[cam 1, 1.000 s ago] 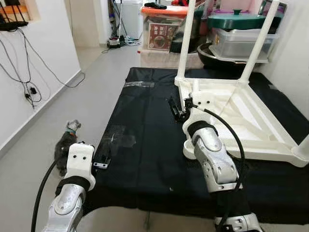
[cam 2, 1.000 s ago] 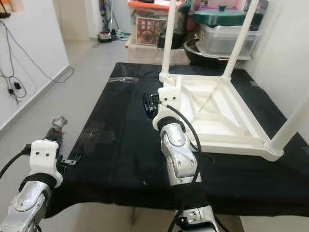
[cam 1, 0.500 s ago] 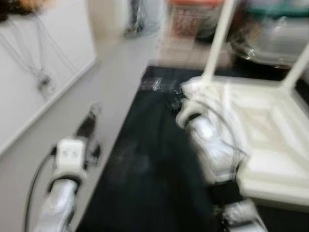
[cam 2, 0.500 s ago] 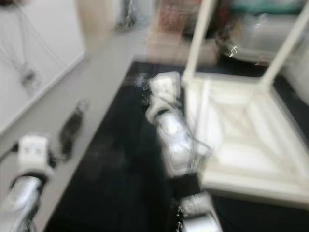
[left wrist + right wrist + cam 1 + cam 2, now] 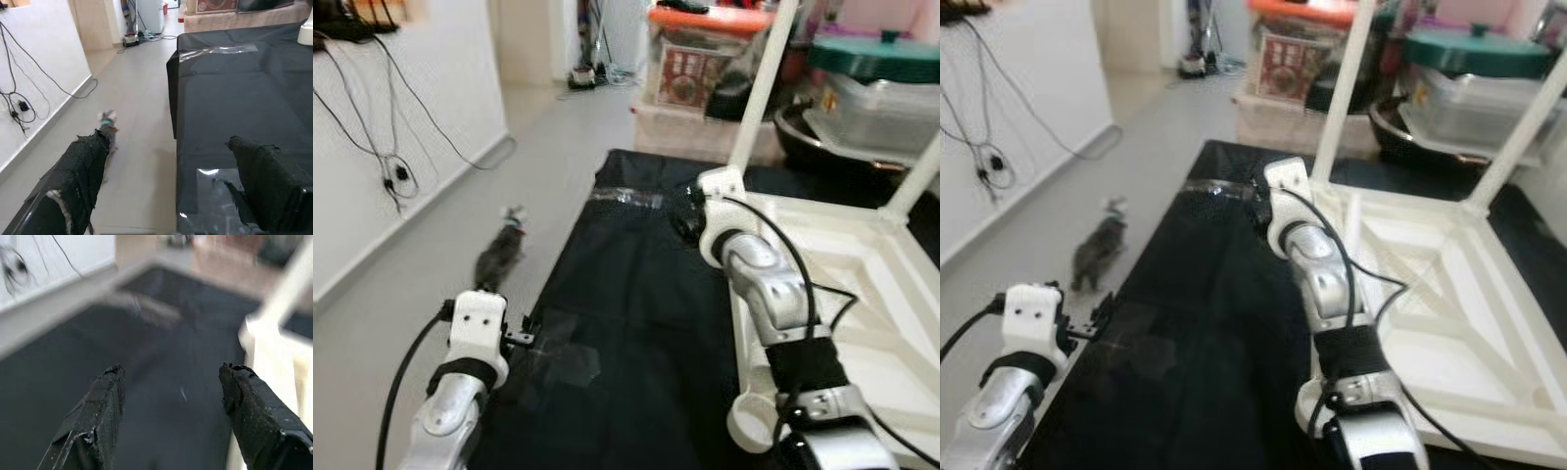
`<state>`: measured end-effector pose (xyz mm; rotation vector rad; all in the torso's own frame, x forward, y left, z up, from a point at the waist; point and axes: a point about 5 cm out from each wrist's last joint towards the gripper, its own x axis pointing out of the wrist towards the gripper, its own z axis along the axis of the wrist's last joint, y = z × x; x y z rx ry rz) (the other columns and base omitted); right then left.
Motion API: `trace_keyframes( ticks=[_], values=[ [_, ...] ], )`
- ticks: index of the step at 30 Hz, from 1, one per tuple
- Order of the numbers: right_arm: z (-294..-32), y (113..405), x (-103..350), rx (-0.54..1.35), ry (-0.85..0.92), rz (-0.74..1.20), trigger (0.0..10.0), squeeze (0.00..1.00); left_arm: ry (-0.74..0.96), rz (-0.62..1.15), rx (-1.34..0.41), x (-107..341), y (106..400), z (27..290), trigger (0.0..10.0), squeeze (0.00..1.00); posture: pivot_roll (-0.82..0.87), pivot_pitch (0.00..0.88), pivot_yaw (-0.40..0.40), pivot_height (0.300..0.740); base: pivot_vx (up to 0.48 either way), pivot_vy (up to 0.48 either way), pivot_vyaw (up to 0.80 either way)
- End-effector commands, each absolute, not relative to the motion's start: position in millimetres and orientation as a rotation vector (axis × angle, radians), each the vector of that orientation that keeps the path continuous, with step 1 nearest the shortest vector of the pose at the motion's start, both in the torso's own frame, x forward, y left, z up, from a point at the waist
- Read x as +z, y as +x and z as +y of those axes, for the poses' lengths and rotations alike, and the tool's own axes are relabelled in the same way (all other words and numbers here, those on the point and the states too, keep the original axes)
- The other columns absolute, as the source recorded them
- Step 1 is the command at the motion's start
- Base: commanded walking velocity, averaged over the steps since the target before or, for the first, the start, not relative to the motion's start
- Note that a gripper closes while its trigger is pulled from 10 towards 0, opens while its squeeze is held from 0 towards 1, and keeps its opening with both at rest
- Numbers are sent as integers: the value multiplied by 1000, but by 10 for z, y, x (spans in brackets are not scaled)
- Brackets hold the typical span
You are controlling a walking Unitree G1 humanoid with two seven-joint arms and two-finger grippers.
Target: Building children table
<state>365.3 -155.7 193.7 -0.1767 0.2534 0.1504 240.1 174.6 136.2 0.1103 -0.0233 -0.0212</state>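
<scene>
White kids' table lies upside down on the black mat, on the robot's R side, approx 1-2 o'clock from the head cam. 2 legs are fitted at its far corners: far-L one stands up at 12 o'clock, the other tilts up at 2 o'clock.

R gripper reaches fwd over the mat at 12 o'clock, just beside the table's far-L corner; fingers spread wide, nothing between them. L gripper hangs low at 8 o'clock over the mat's L edge, fingers also wide apart & empty, 1 finger over bare floor.

Clear tape stuck on the mat's far edge. Small grey dog on the floor at 10 o'clock. Storage boxes at 12, past the mat.
</scene>
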Motion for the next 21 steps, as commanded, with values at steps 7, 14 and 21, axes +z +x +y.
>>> trace_keyframes(
  ticks=[7,14,21],
  values=[
    [-2175,3724,1745,-55,-101,448,10000,0,132,8,-18,1286,2427,1737,10000,0,11,0,-72,740,0,0,0],
    [-2276,3691,1621,-22,-74,572,10000,0,134,10,-23,1270,2437,1734,10000,0,-3,0,-71,740,0,0,0],
    [-2157,3595,1357,89,9,748,10000,0,137,7,-26,1280,2477,1716,10000,0,3,0,-79,740,0,0,0]
  ],
)
